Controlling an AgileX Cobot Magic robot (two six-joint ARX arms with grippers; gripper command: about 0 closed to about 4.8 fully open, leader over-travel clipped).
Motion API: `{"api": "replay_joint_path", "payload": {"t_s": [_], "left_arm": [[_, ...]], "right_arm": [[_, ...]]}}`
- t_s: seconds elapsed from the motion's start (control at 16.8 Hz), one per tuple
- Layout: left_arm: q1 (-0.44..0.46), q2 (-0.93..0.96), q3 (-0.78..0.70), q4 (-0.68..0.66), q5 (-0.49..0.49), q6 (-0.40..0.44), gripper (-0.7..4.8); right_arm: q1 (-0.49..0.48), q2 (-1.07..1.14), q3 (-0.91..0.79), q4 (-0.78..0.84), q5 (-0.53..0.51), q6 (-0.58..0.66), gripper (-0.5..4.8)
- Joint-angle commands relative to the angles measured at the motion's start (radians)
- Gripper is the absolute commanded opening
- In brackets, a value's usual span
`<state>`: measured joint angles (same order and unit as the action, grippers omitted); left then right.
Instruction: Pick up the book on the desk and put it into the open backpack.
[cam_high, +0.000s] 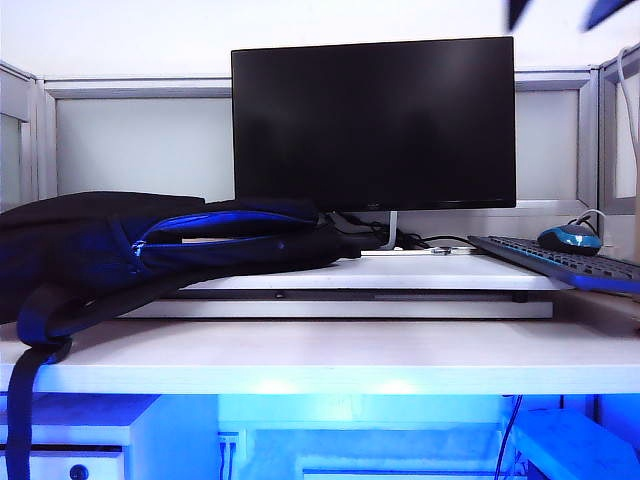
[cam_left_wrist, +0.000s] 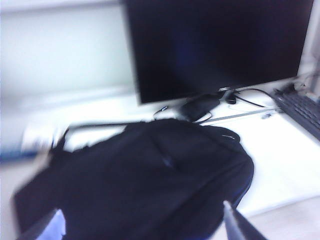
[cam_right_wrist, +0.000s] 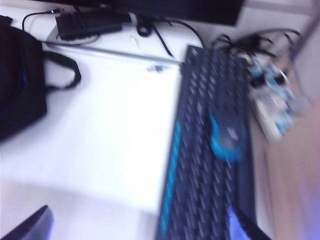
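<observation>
Apparently near done: book (cam_high: 200, 240) only pale edge inside backpack (cam_high: 150, 255) mouth, on left of desk (cam_high: 330, 355). Left gripper (cam_left_wrist: 145, 227) above backpack, right gripper (cam_right_wrist: 145, 225) above platform near keyboard (cam_right_wrist: 210, 150); both spread apart, empty. Left: retreat only.

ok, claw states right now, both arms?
Left claw: open, holding nothing, above the backpack.
Right claw: open, holding nothing, above the keyboard and white platform.
</observation>
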<state>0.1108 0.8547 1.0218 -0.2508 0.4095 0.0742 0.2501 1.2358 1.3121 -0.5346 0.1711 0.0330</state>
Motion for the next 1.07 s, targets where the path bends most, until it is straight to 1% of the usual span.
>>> {"api": "replay_joint_path", "payload": {"t_s": [0.06,0.12,0.24,0.36,0.42,0.54,0.66,0.71,0.83,0.89,1.07], "left_arm": [[0.041,-0.169,-0.182,0.004,0.056,-0.118,4.17],[0.040,-0.245,-0.243,0.004,0.066,-0.117,3.89],[0.040,-0.385,-0.325,-0.003,0.066,-0.119,3.89],[0.040,-0.552,-0.399,-0.002,0.066,-0.121,3.89],[0.038,-0.574,-0.412,-0.003,0.066,-0.130,3.88],[-0.002,-0.620,-0.455,-0.002,0.066,-0.154,3.88],[-0.122,-0.628,-0.478,-0.010,0.065,-0.140,3.88],[-0.153,-0.628,-0.478,-0.019,0.062,-0.114,3.88],[-0.178,-0.628,-0.478,-0.036,0.032,-0.084,3.88],[-0.177,-0.628,-0.482,-0.044,0.017,-0.073,3.67],[-0.177,-0.640,-0.518,-0.047,0.021,-0.102,3.66]], "right_arm": [[0.002,-0.186,-0.171,0.039,-0.016,0.000,4.60],[0.002,-0.247,-0.224,0.040,-0.016,0.004,4.55],[0.002,-0.333,-0.303,0.054,-0.016,0.016,4.38],[0.002,-0.443,-0.425,0.101,-0.016,0.036,4.37],[0.004,-0.465,-0.460,0.119,-0.017,0.054,4.29],[0.005,-0.529,-0.561,0.151,-0.016,0.103,4.29],[0.006,-0.616,-0.671,0.171,-0.016,0.129,4.26],[0.006,-0.640,-0.697,0.172,-0.015,0.129,4.25],[0.006,-0.696,-0.745,0.176,-0.012,0.129,3.96],[0.006,-0.738,-0.788,0.193,-0.012,0.129,3.67],[0.006,-0.821,-0.865,0.199,-0.008,0.130,3.67]]}}
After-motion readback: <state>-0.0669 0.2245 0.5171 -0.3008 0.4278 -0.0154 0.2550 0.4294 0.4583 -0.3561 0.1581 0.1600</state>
